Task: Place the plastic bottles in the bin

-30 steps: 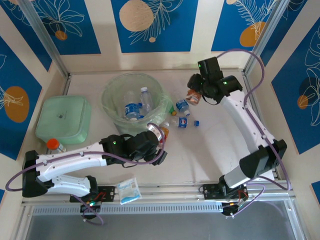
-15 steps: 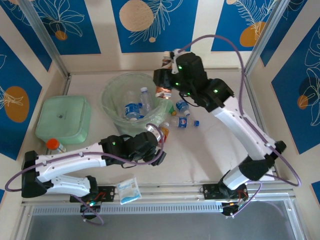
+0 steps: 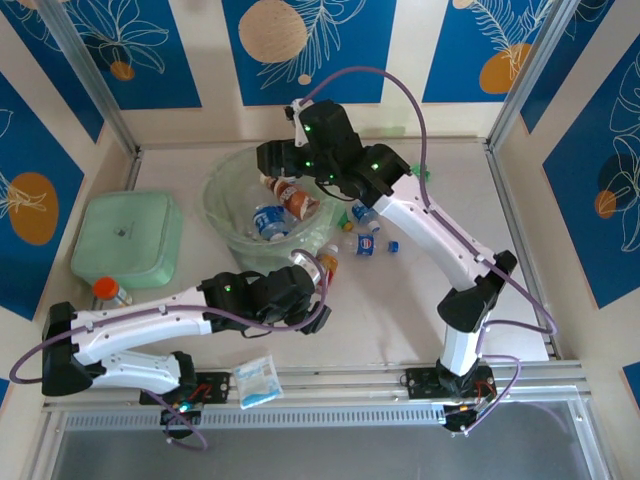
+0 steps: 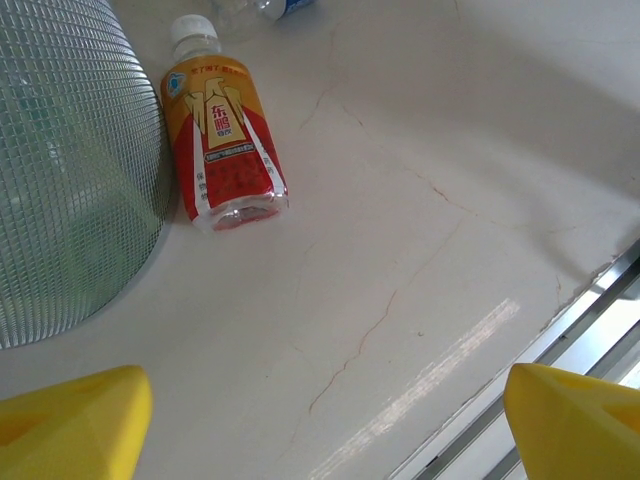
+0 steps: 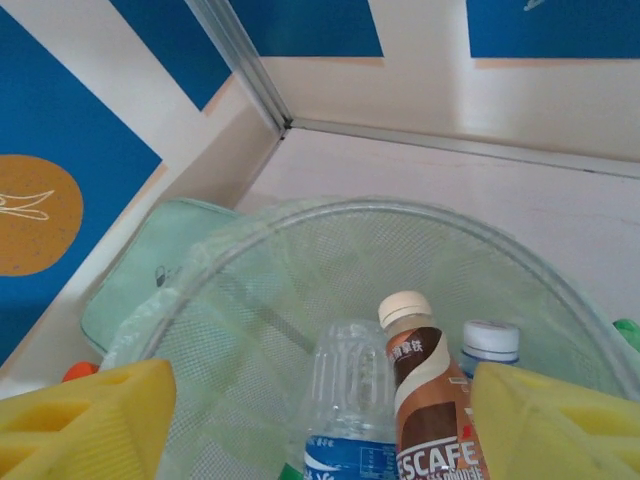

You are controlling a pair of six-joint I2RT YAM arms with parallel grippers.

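Right end effector (image 5: pixel 320 415) over the bin (image 5: pixel 250 300), jaws apart. The brown-labelled bottle (image 5: pixel 430 420) sits free inside the rim. Lift straight up before swinging away. Left end effector (image 4: pixel 322 425) released — red-labelled bottle (image 4: pixel 222 140) lies against the bin.

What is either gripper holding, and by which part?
Nothing. The right gripper is open above the round pale-green bin, its fingers clear of the brown-labelled plastic bottle below; the left gripper is open and empty.
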